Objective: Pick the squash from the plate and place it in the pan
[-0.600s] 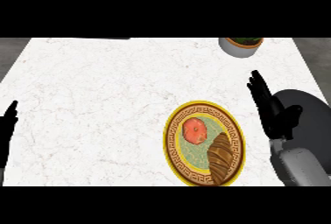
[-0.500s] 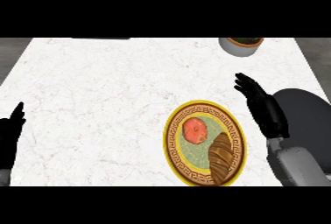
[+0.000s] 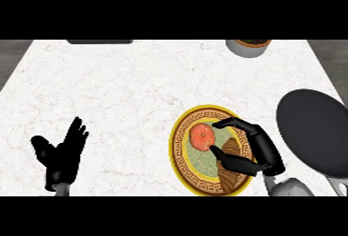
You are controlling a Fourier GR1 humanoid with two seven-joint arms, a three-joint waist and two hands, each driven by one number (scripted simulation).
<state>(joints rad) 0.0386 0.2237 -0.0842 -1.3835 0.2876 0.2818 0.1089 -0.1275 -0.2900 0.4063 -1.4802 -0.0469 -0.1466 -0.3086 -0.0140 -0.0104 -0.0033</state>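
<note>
An orange-red squash (image 3: 201,137) lies in the upper half of a yellow-rimmed plate (image 3: 178,153), next to a brown piece of food (image 3: 229,148). My right hand (image 3: 263,146) hangs over the plate's right side, open in a curve. One finger (image 3: 231,123) bends round the squash's upper right edge. The thumb (image 3: 228,159) lies just below the squash, its tip at the lower right edge. The squash still rests on the plate. The dark grey pan (image 3: 314,131) sits right of the plate, beyond my wrist. My left hand (image 3: 63,156) rests open at the lower left, fingers up.
A grey pot (image 3: 249,46) with brown contents stands at the counter's back edge, right of the middle. A dark flat object (image 3: 100,41) lies at the back left. White marble counter (image 3: 122,92) spreads between my left hand and the plate.
My right hand has swung left from beside the pan to over the plate and curled toward the squash. My left hand has come further in from the left edge.
</note>
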